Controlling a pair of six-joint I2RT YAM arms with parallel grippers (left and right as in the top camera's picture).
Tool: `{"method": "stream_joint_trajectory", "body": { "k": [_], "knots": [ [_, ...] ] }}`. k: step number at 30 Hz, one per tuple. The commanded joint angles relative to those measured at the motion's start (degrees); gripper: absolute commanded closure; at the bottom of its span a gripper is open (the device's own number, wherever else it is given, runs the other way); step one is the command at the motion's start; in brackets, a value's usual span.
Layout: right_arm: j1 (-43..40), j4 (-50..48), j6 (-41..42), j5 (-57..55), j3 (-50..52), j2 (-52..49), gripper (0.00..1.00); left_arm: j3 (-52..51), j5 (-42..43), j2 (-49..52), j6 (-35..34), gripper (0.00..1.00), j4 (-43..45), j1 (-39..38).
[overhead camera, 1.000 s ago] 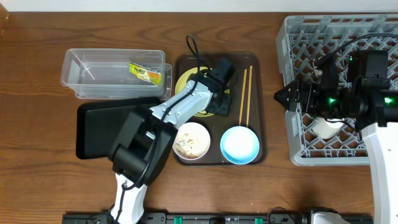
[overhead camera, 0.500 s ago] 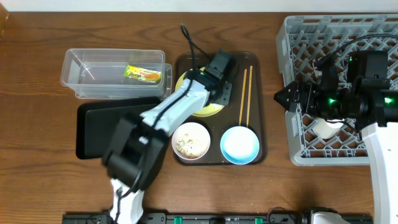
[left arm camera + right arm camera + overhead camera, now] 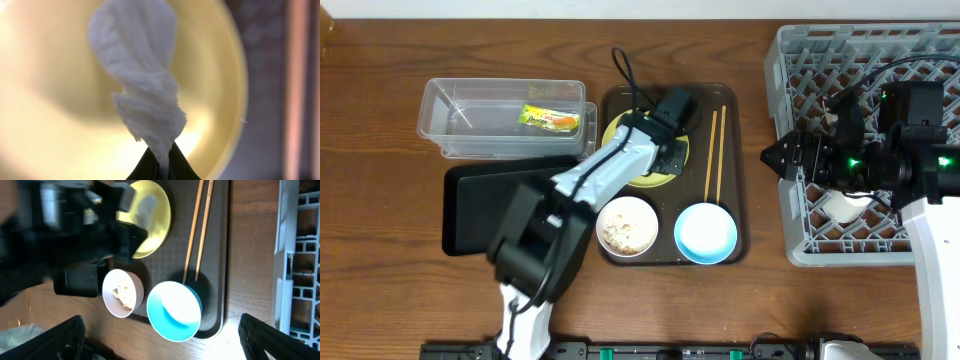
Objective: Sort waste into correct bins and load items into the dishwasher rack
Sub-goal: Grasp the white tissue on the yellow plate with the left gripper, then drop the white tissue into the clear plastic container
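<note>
My left gripper point(image 3: 670, 134) is down over the round yellow plate point(image 3: 617, 131) on the brown serving tray. In the left wrist view its dark tips point(image 3: 162, 167) are shut on the lower end of a twisted white tissue point(image 3: 145, 95), with the plate point(image 3: 50, 100) blurred behind. A green wrapper point(image 3: 552, 118) lies in the clear tub point(image 3: 460, 120). The white bowl point(image 3: 628, 225) holds rice scraps, and the light blue bowl point(image 3: 705, 232) is beside it. Wooden chopsticks point(image 3: 715, 150) lie to the plate's right. My right gripper point(image 3: 775, 158) hangs open at the grey rack's point(image 3: 800, 60) left edge, holding nothing.
The black tray point(image 3: 480, 205) lies in front of the tub, under the left arm. A white cup point(image 3: 840, 207) sits in the rack below the right arm. The brown serving tray point(image 3: 740, 200) carries the plate, bowls and chopsticks. Bare wood runs between it and the rack.
The left gripper's jaws have shut on the tissue over the plate. Its arm swung slightly toward the back a second ago, and is still moving. The right arm has not moved.
</note>
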State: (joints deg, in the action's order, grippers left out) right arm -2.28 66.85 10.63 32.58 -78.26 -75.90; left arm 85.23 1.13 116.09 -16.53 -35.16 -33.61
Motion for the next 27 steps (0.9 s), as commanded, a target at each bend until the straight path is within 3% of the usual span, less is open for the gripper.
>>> {"method": "stream_joint_trajectory", "body": {
  "k": [1,7,10,15,25,27],
  "knots": [
    [1.25,0.09,-0.42,0.24,-0.59,-0.13,0.04,1.38,-0.5,-8.94,-0.28,0.94,-1.03,0.74],
    [1.25,0.22,-0.42,0.24,-0.59,-0.13,0.04,1.38,-2.97,-16.31,-2.01,0.94,-7.85,6.6],
    [1.25,0.2,-0.44,0.22,-0.59,-0.13,0.04,1.38,-2.32,-16.98,-5.9,0.94,-14.36,10.73],
    [1.25,0.2,-0.44,0.22,-0.59,-0.13,0.04,1.36,-0.76,-16.98,-6.43,0.94,-24.26,15.63],
    [1.25,0.15,-0.42,0.22,-0.59,-0.13,0.04,1.25,-5.66,-15.98,-2.12,0.94,-12.39,22.53],
    [1.25,0.15,-0.42,0.22,-0.59,-0.13,0.04,1.25,-5.64,-14.69,-2.14,0.9,-10.27,24.41]
  ]
}}
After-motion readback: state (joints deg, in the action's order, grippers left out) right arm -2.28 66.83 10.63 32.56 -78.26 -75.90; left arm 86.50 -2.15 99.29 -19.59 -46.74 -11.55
